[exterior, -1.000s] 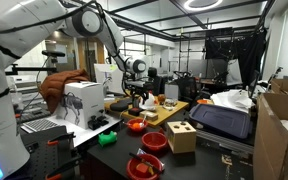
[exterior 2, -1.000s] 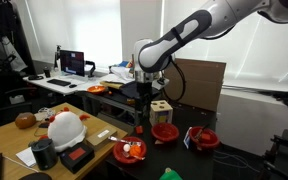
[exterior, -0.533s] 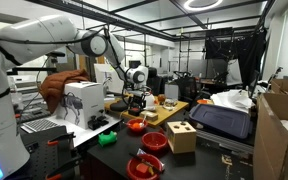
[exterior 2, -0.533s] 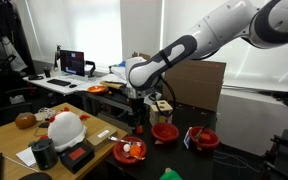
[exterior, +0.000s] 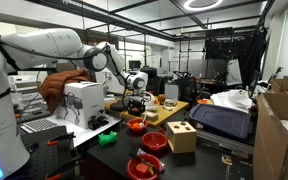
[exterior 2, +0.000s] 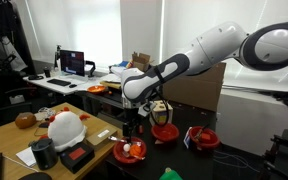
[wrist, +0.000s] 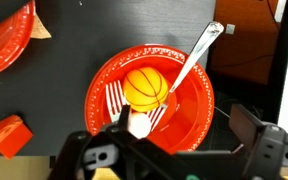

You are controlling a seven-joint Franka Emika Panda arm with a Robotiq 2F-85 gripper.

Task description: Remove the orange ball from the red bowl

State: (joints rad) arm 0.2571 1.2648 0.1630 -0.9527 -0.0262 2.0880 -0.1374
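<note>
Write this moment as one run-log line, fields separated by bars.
gripper: open, hovering over red bowl | orange ball: inside red bowl, not gripped | metal utensil: leaning in same bowl | removal: not yet done

A wooden block with holes (exterior: pixel 181 136) is seen on the dark table (exterior: pixel 114 160). A wide red bowl (exterior: pixel 154 141) is set just left of it, and another wide red bowl (exterior: pixel 144 167) nearer. A white box (exterior: pixel 84 100) is placed at the left and cardboard boxes (exterior: pixel 282 120) at the right. In the wrist view, a white plastic fork (wrist: pixel 117 98) and a metal utensil (wrist: pixel 199 50) are shown, with a small red block (wrist: pixel 6 133) at the left.
</note>
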